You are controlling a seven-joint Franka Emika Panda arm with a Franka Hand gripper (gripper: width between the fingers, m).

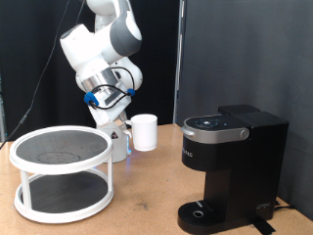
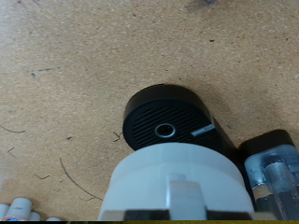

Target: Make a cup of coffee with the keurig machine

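I see my pincer point(image 1: 121, 137) clenched on the small white ceramic mug point(image 1: 144, 131), lifted above the table point(image 1: 147, 191), left of the boxy black coffee maker point(image 1: 235, 166).

The light was even and soft with weak shadows; the exterior view was sharp, the wrist view's near parts blurred.

No lettering, brand mark, number or sign can be read in either view. The boxy matte black coffee maker point(image 1: 233, 166) shows faint pale specks on its silver-ringed control panel point(image 1: 216, 127) and pale lettering below it, too small to make out, and the small plain white ceramic mug point(image 1: 145, 132) is unmarked.
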